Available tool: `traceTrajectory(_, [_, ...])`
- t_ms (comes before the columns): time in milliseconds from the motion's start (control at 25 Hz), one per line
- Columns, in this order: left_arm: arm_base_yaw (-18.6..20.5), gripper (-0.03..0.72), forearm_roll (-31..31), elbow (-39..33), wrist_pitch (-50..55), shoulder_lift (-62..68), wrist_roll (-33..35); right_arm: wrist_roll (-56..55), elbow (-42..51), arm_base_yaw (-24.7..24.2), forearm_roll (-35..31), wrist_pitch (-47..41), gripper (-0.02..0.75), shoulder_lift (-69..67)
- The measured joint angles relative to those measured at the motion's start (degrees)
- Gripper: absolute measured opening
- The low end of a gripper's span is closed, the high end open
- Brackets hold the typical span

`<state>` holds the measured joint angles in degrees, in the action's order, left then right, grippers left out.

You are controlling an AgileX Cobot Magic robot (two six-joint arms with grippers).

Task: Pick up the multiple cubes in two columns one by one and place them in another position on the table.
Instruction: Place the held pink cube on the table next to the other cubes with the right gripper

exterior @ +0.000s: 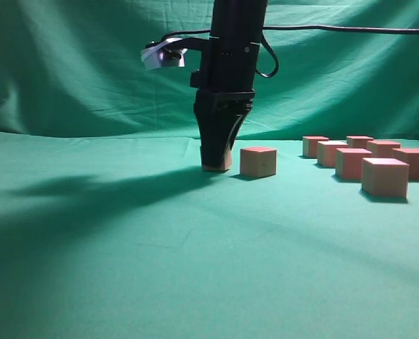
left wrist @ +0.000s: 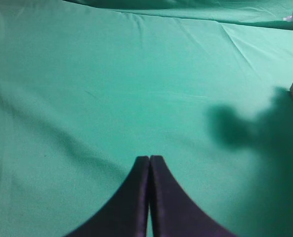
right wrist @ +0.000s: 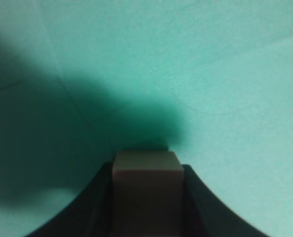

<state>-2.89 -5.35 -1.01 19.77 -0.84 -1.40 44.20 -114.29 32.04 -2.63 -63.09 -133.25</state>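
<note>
One cube (right wrist: pixel 147 190) sits clamped between the fingers of the right end effector (exterior: pixel 217 157), its base at the green counter (exterior: pixel 160 268), just left of a lone cube (exterior: pixel 258 161) set down beside it. Eight more cubes (exterior: pixel 368 161) stand in two columns well off to the exterior view's right, leaving broad open cloth in front and to the left. Only the left wrist view shows the left end effector (left wrist: pixel 149 163), clenched on nothing above bare cloth.

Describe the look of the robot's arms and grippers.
The visible arm is black, with a white camera module mounted on its side and black cables trailing off. Both the right gripper and left gripper have black, tapering, curved fingers.
</note>
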Motion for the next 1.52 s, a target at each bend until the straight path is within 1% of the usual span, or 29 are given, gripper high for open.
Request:
traceTrajectory(240, [0.0,0.000,0.0,0.0,0.0,0.0,0.0,0.3,0.0,0.0,-1.2,0.0,0.272,0.0])
traceTrajectory(720, [0.0,0.000,0.0,0.0,0.0,0.0,0.0,1.3,-0.3,0.0,-1.4,-0.2,0.272,-0.5])
traceTrajectory(960, [0.0,0.000,0.0,0.0,0.0,0.0,0.0,1.3,-0.3,0.1,0.7,-0.3,0.272,-0.5])
traceTrajectory(1520, [0.0,0.000,0.0,0.0,0.0,0.0,0.0,1.3,-0.4,0.2,2.5,-0.9,0.272,-0.5])
